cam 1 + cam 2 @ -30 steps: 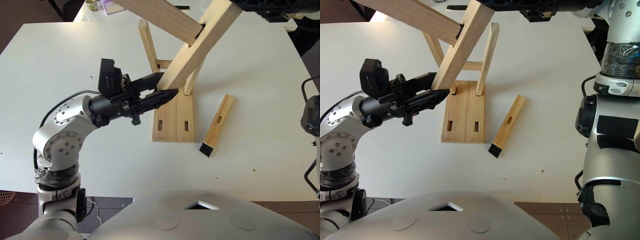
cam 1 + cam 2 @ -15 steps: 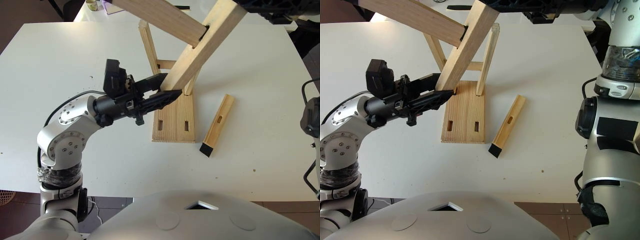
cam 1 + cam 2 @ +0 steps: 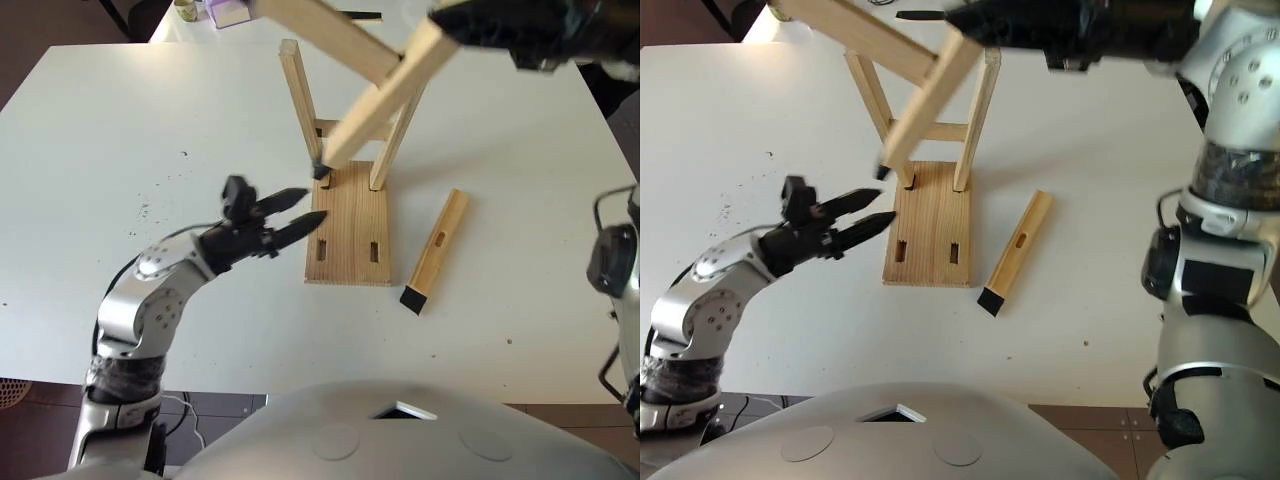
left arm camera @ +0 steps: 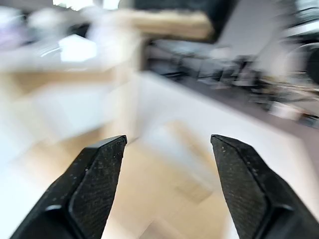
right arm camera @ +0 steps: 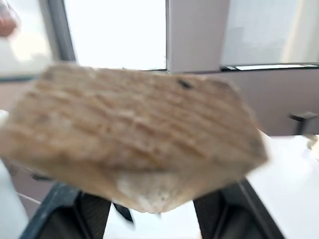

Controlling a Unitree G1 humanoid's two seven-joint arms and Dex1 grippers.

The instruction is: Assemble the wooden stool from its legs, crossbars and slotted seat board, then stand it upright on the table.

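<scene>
Wooden held leg (image 3: 375, 110): right gripper (image 3: 470, 22) is pinching its top; it is slanting down toward my left, black foot hovering near the seat board (image 3: 345, 240)'s far-left corner.
Left gripper (image 3: 312, 204): I'm reading it as spread, empty, just left of the board, nearer that foot.
Table (image 3: 120, 120): white; loose leg (image 3: 435, 250) is lying right of the board.

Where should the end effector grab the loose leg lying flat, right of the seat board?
Take the loose leg at mid-length, coming from straight above and closing across its narrow width. It lies flat on the table, apart from the seat board, so both long sides look open. Gripping near the black-capped end would likely let it tip.
</scene>
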